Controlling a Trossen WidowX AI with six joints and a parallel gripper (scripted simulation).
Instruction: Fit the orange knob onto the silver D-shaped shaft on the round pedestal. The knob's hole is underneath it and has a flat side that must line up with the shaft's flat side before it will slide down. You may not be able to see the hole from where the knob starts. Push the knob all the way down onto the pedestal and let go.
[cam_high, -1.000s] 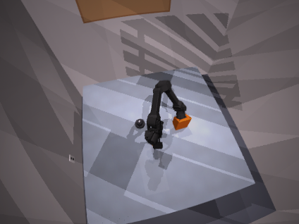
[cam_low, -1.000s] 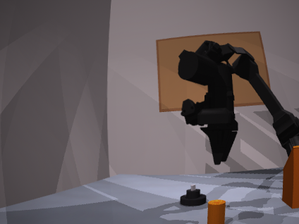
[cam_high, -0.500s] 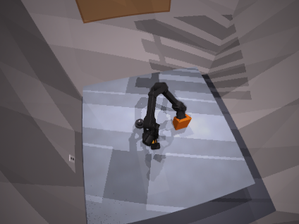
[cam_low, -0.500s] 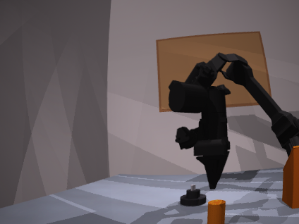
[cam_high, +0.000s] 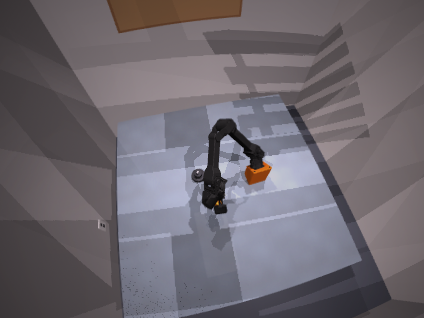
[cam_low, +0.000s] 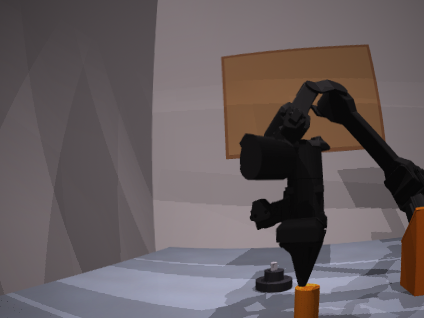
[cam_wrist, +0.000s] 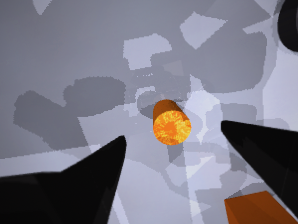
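Note:
The orange knob (cam_low: 306, 300) (cam_wrist: 171, 123) stands upright on the grey table; in the top view only a bit of its orange (cam_high: 218, 203) shows under the gripper. My gripper (cam_wrist: 171, 132) (cam_low: 302, 280) (cam_high: 219, 207) is open and empty, pointing straight down just above the knob, with a finger on each side in the wrist view. The round black pedestal (cam_high: 198, 175) (cam_low: 273, 283) with the short silver shaft (cam_low: 273, 265) stands a short way to the left of and behind the knob. The knob's hole is hidden.
The arm's orange base block (cam_high: 258, 172) (cam_low: 413, 252) (cam_wrist: 255, 210) stands to the right of the knob. Grey walls close in the table, and a brown panel (cam_low: 300, 95) hangs on the back wall.

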